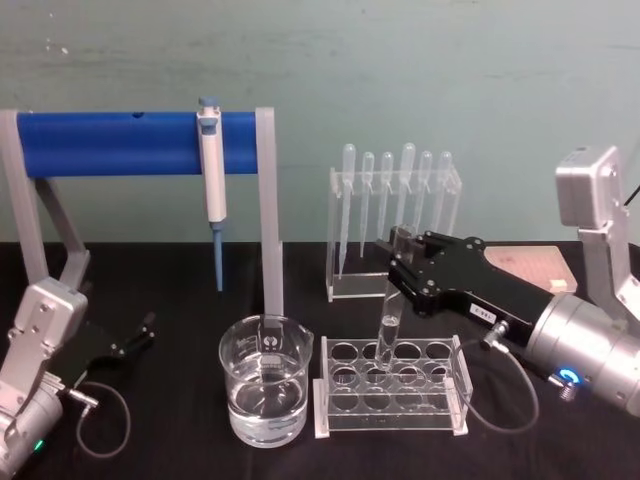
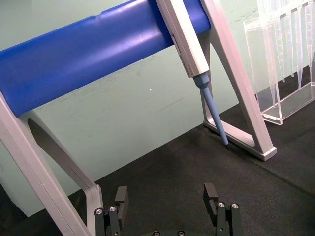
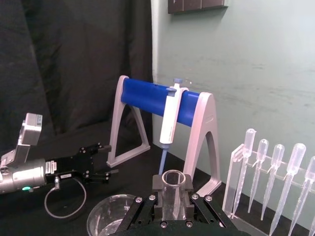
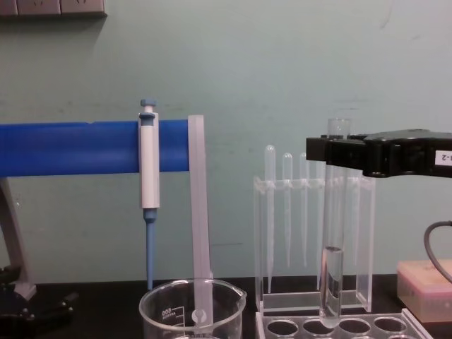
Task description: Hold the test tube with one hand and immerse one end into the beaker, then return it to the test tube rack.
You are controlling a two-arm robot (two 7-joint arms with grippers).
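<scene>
1. Test tube (image 1: 388, 332) location: we see it upright over the test tube rack (image 1: 395, 412). Its rounded end is at the mouth of a back-row hole, and we cannot tell whether it touches the rack.
2. The right gripper (image 1: 397, 262) pinches the tube just below its flared rim. Its fingers are pressed against the glass from both sides, which is clearest from the right wrist (image 3: 172, 196).
3. The right arm reaches in from the right, level and low. The gripper is horizontal in the chest view (image 4: 332, 152), with the tube (image 4: 332, 233) hanging straight down.
4. We judge this to be the rack end of the task, either lifting out or setting back. The frames alone do not settle which.
5. The beaker (image 1: 245, 385), part full of clear liquid, stands just left of the rack.
6. If the dip is not yet done, the tube needs a vertical lift clear of the rack, then a short carry left over the beaker's rim.
7. The left gripper (image 1: 143, 335) rests parked on the table (image 1: 180, 440) at far left, fingers spread and holding nothing.
</scene>
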